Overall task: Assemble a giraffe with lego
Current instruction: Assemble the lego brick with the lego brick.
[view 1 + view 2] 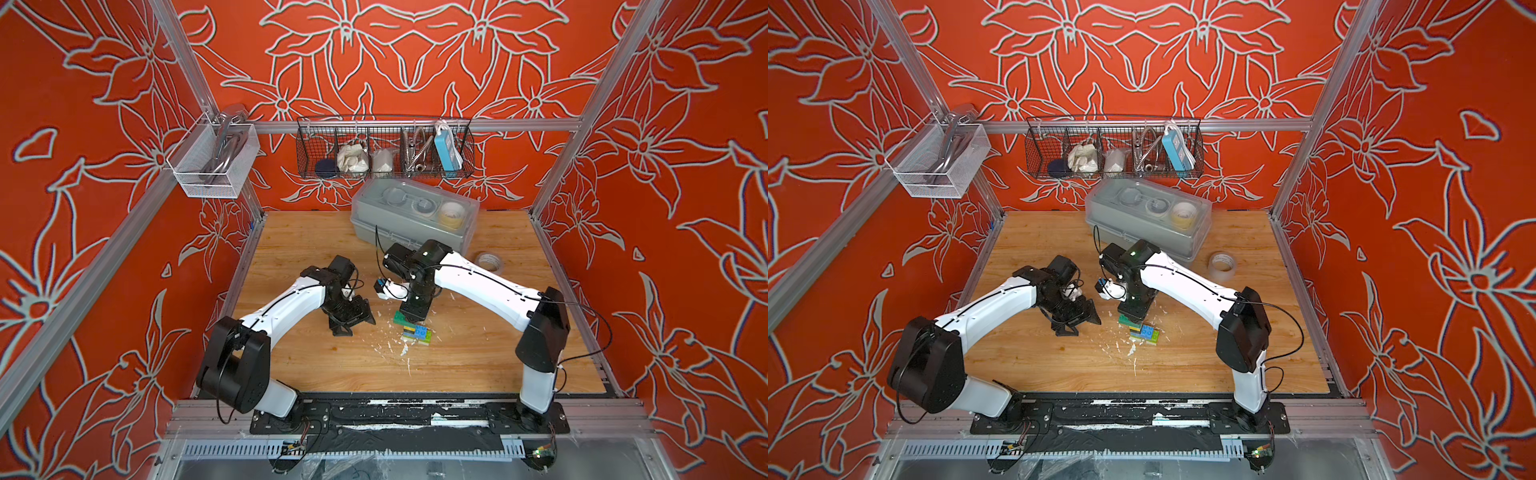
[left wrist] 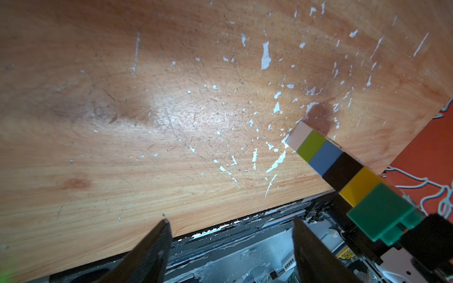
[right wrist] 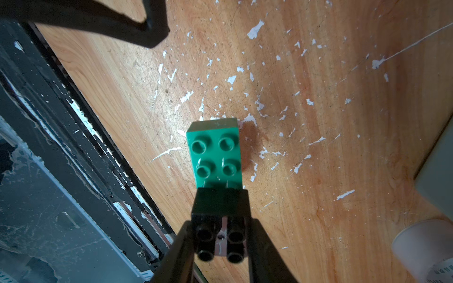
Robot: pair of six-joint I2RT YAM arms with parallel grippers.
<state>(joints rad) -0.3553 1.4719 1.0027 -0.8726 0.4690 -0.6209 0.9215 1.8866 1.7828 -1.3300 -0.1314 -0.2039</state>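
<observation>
The giraffe (image 1: 413,330) stands near the middle of the wooden table (image 1: 316,374), a little toward 6 o'clock; it is directly under the right pincer (image 1: 413,319), and at about 3 o'clock of the left pincer (image 1: 353,326), near it but apart.

The right pincer's jaws are closed tight on the black brick (image 3: 220,203) at the very top of the figure, one finger (image 3: 181,247) pressed to each side; the dark green brick (image 3: 215,152) below it juts out past the fingertips. In the left wrist view the giraffe (image 2: 343,171) shows as one column; its white foot is on the wood, then lime, blue, black, yellow and dark green.

The left pincer (image 2: 230,220) hangs with its jaws well apart, holding and touching nothing.

The tape roll (image 1: 489,262) at 2 o'clock on the table carries print too small to read.
</observation>
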